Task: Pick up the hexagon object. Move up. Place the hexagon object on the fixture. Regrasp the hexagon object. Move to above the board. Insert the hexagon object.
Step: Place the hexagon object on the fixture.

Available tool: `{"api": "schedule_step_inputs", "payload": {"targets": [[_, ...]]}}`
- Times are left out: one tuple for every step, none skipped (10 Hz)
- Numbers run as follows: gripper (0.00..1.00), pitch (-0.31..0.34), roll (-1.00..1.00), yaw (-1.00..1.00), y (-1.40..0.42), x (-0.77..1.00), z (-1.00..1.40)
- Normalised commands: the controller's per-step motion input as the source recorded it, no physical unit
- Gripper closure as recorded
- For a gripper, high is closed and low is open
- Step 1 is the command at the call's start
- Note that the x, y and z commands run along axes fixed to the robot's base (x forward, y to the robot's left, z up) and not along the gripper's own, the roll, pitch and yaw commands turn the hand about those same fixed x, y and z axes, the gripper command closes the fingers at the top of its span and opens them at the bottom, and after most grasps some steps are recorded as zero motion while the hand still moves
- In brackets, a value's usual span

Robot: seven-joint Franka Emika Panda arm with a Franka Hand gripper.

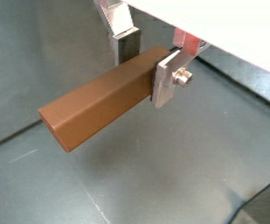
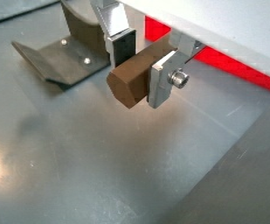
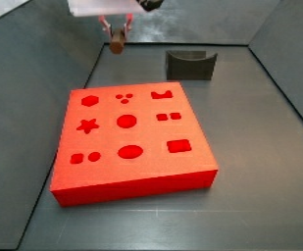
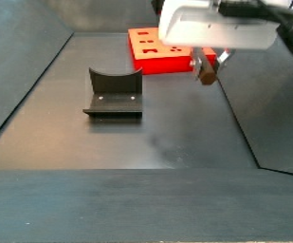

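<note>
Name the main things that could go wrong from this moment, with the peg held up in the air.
1. The hand grips the hexagon object near one end, so most of it sticks out to one side; it may pivot or slip between the fingers.
2. The hand hangs above the bare floor, apart from the fixture; a drop here would miss the fixture.
3. The board lies close by; a low sideways move might clip its edge.

The grey floor (image 3: 265, 108) bears the board (image 3: 130, 137) and the fixture (image 3: 190, 65), the pincer (image 3: 117, 35) above.
</note>
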Motion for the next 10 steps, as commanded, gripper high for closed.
{"api": "schedule_step_inputs", "payload": {"targets": [[1.0, 0.044, 0.06, -0.02, 0.01, -0.03, 1.0], [1.0, 0.049, 0.07, -0.02, 0.02, -0.03, 1.0], [1.0, 0.052, 0.08, -0.02, 0.02, -0.03, 1.0], [1.0, 0.055, 0.09, -0.01, 0.02, -0.04, 1.0], [1.0, 0.06, 0.1, 0.0, 0.02, -0.03, 0.84], [1.0, 0.065, 0.11, 0.0, 0.01, -0.02, 0.7], [1.0, 0.075, 0.11, 0.01, 0.01, -0.01, 0.52], [1.0, 0.08, 0.11, 0.02, 0.01, -0.01, 0.42], [1.0, 0.089, 0.11, 0.02, 0.01, 0.0, 0.23], [1.0, 0.367, -0.21, -0.38, 0.06, 1.0, 0.02]]}}
